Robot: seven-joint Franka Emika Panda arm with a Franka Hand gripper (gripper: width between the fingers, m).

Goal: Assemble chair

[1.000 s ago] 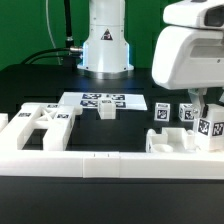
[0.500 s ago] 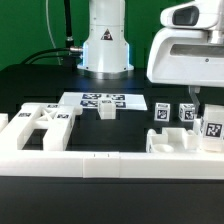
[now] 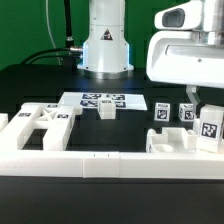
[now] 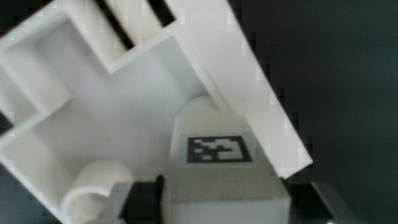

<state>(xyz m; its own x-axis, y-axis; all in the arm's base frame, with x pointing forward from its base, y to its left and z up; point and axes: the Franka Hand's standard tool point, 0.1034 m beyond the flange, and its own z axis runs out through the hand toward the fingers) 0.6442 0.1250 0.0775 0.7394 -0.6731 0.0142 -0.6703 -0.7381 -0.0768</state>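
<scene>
white chair piece [image 3: 208,128], held in gripper [image 4: 228,195]

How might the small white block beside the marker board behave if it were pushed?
The small white block looks like rigid plastic, so probably stiff. Squat and flat-sided, it would likely slide, not roll.

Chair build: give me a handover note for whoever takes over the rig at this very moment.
Gripper: shut on a tagged block at the exterior view's right.
Parts: X-braced piece at that view's left; small block by the marker board; a loose tagged block and its neighbour beside the held one.
Done: no joint visible.
Left: all joining.
</scene>
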